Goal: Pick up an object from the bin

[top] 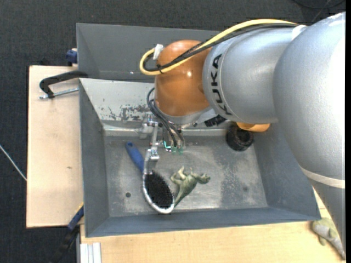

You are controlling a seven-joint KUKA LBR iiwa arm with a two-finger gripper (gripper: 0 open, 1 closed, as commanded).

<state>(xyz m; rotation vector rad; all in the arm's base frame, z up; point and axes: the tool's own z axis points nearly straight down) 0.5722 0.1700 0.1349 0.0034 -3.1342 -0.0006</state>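
A grey metal bin [90, 163] seen from above, with a few loose things on its floor. Left of centre lies a hairbrush [156, 189], flat and slanted. Its blue handle [133, 155] points up and to the left, and its oval black bristle head is near the front wall. It rests free of the walls, so it looks easy to approach from above.

Just right of the handle and above the brush head hangs the pincer [163, 149], low in the bin, beneath the robot's rounded orange cover [178, 78]. Its tip is near or touching the brush where the handle meets the head. It cannot be told whether the pincer is open or closed, and nothing can be seen held in it. Judging by where it hangs, the brush is the likeliest thing to be picked.

Just right of the brush head lies a small green toy dinosaur [188, 181] on its side, its tail close to or touching the brush. Being so close, it could be nudged.

Further right, by the back wall, is a black round object [239, 138], well apart from the pincer. The large silver arm [258, 75] reaches in from the right.
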